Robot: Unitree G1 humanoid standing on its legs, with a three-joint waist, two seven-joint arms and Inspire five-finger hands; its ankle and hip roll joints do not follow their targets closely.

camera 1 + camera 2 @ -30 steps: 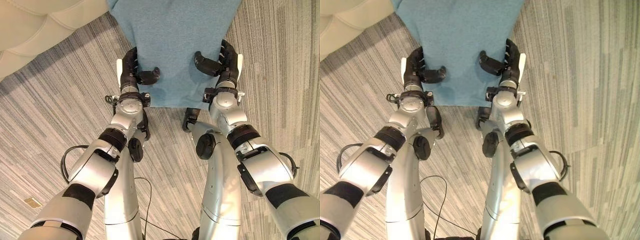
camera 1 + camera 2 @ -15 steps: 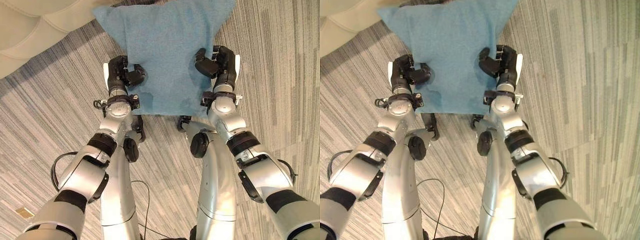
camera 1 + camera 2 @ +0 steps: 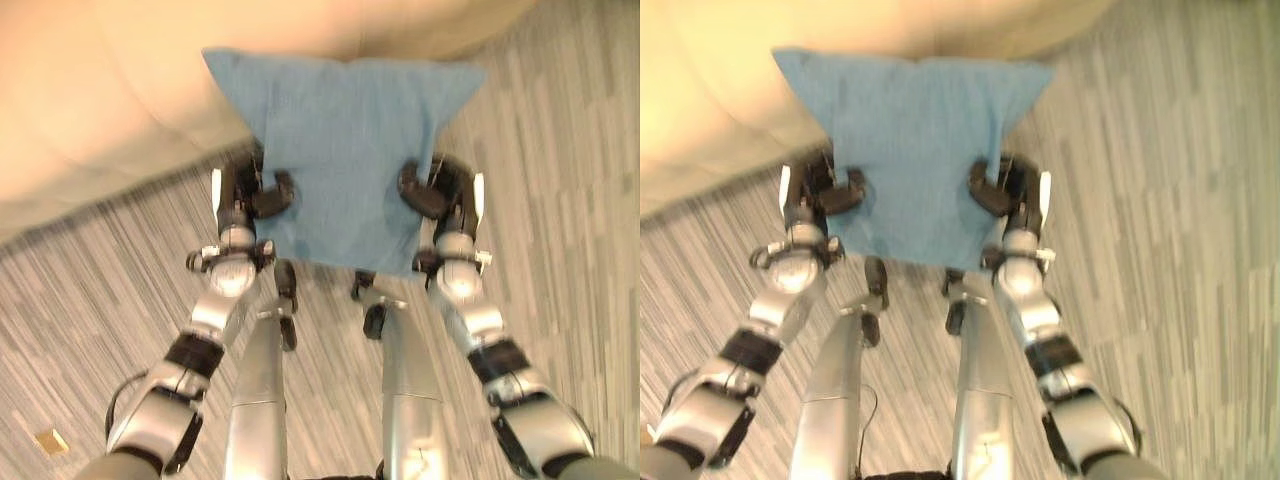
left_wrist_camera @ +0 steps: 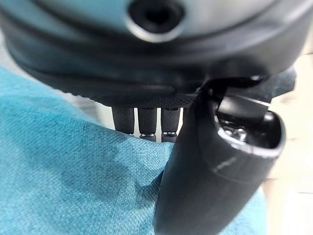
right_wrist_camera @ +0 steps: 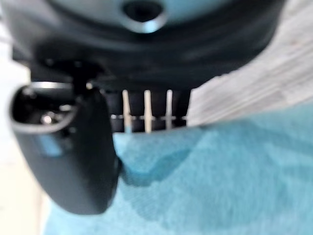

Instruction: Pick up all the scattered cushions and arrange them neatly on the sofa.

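Both hands, left hand [image 3: 250,192] and right hand [image 3: 437,190], pinch the blue cushion [image 3: 345,150] by its 2 side edges, its far edge over the cream sofa [image 3: 110,110]. Best carry it level onto the sofa before letting go.

Silver-grey arms, dark hands

The left hand [image 4: 161,63] spans the view as a dark bulk. Its fingers [image 4: 146,120] form a short row whose tips disappear behind the edge of a teal cushion [image 4: 73,176]. The thumb [image 4: 210,181] curves down just beside the fingers and presses onto the cushion's woven fabric, pinching it against them.
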